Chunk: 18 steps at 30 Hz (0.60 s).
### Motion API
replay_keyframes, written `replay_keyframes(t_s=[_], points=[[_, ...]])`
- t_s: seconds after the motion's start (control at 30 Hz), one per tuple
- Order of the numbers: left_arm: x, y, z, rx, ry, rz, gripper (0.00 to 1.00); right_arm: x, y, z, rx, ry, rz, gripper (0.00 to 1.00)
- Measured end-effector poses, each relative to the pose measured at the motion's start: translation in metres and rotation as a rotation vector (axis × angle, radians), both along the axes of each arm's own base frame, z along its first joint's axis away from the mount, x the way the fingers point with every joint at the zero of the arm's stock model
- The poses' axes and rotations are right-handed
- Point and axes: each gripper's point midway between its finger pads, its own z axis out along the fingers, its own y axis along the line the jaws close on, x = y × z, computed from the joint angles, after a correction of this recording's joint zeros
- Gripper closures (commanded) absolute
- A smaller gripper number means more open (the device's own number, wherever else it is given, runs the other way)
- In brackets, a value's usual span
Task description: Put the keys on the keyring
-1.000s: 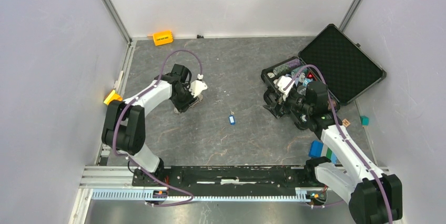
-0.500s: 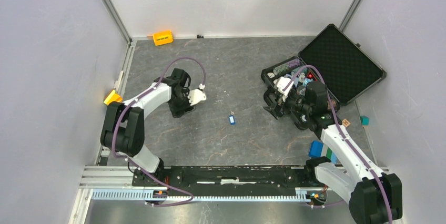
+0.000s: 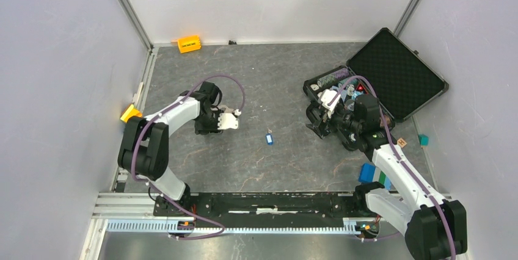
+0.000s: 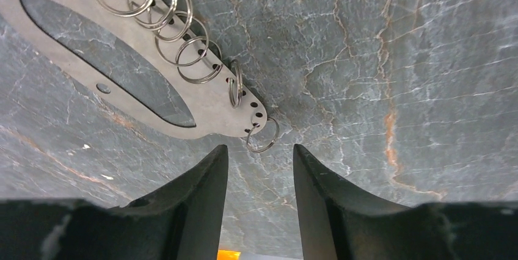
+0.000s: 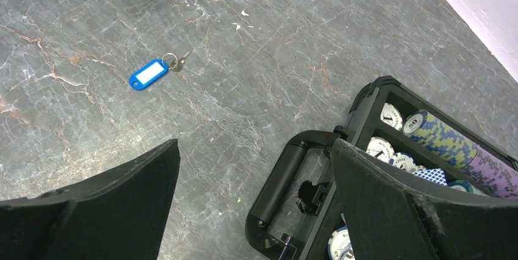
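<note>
- Left gripper (image 4: 259, 150) is swinging nearer its base than a second ago, hovering half-open and empty just short of the end ring (image 4: 263, 137) on the plate (image 4: 211, 110).
- Right gripper (image 5: 251, 144) is waiting wide open, empty, beside the case (image 5: 366, 98).
- Tagged key (image 5: 148, 74) is lying between the arms.
- Ring pickup seems under way; next, the fingers need closing squarely on that ring.

The dark grey stone-look worktop (image 4: 397, 58) is veined white and rust. The flat metal plate (image 4: 211, 116) is pale grey, its steel split rings (image 4: 183, 46) silver. The plastic key tag (image 5: 148, 74) is blue with a white label. The open hard case (image 5: 287, 180) is black; its poker chip rolls (image 5: 443, 141) are striped blue-yellow and purple.
</note>
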Motion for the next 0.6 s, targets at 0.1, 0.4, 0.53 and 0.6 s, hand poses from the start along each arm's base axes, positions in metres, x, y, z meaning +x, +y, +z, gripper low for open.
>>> replay_keyframes(t_s=[0.1, 0.4, 0.53, 0.6], points=[[0.003, 0.004, -0.005, 0.031, -0.001, -0.05, 0.52, 0.0, 0.0, -0.001, -0.002, 0.002, -0.003, 0.02], [0.005, 0.002, -0.009, 0.063, -0.015, -0.147, 0.62, 0.001, -0.002, -0.005, -0.009, 0.015, -0.01, 0.02], [0.006, -0.003, -0.01, 0.065, -0.017, -0.171, 0.68, 0.002, -0.002, -0.006, -0.011, 0.018, -0.014, 0.02], [0.006, -0.004, -0.011, 0.067, -0.015, -0.177, 0.71, 0.003, -0.002, -0.006, -0.013, 0.02, -0.016, 0.02]])
